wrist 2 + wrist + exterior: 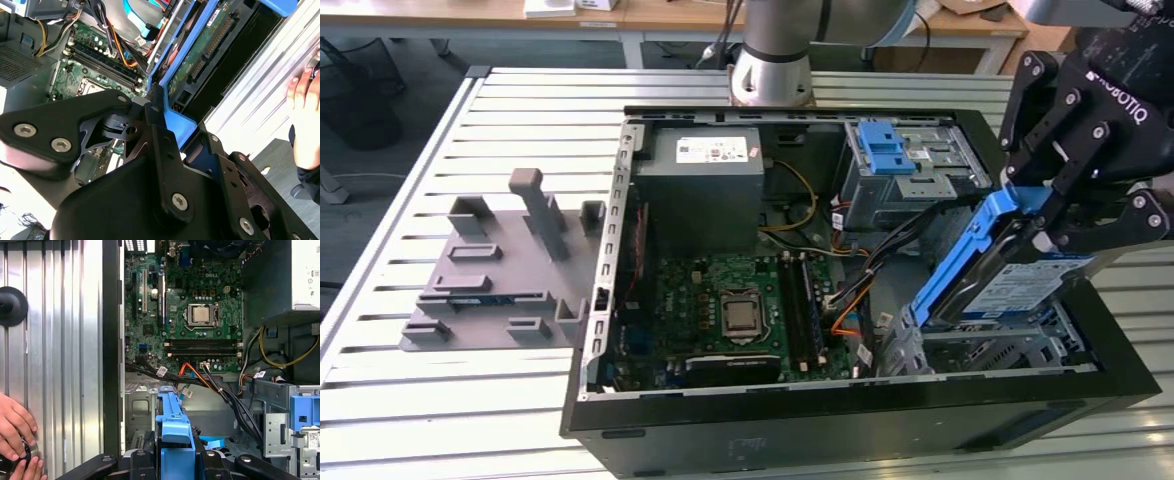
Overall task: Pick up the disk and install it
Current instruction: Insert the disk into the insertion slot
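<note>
A ribbed aluminium table (400, 400) fills the room's foreground, with desks behind it at twelve o'clock in the exterior view. An open black computer case (854, 430) lies on the table, showing its green motherboard (734, 310), a larger grey metal box with a white sticker (700, 190) and a blue plastic latch on a silver drive cage (894, 150). A grey moulded fixture (494, 270) sits on the table at nine o'clock. At three o'clock the black two-finger gripper (1038, 222) pinches the upper end of the blue plastic carrier. This holds the flat silver disk with its blue-and-white label (1007, 285) steeply tilted, its lower end down over the silver bay (987, 350) at four o'clock. The pick-up looks done and installation is in hand. Seating probably calls for lining the carrier up with the bay's guides and keeping clear of the orange and black cables (854, 300) nearby. The disk hides those guides, so I cannot tell whether its lower edge touches them. A person's hand (12, 427) rests on the table beside the case, cut off at the frame edge.
</note>
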{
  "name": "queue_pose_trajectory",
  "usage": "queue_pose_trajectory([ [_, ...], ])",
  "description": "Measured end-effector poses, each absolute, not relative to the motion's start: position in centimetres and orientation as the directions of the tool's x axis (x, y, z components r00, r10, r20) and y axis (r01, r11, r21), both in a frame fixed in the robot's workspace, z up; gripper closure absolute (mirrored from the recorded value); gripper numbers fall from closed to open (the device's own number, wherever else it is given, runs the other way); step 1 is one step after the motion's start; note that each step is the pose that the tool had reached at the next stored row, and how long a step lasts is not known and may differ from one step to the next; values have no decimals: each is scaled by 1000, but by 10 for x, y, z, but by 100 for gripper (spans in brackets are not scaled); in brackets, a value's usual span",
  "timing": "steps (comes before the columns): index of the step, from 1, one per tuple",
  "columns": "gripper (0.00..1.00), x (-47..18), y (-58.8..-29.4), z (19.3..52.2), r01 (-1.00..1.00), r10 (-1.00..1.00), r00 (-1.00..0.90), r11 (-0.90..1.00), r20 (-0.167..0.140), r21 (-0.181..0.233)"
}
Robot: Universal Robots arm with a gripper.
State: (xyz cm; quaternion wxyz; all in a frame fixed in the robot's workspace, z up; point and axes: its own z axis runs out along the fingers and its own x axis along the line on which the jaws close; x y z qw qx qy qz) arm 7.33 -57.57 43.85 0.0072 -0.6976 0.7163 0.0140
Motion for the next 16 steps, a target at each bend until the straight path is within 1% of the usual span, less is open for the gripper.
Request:
queue_pose_trajectory([
  [16,64,74,-576,427,-1000,-999,-30,29,-30,10],
])
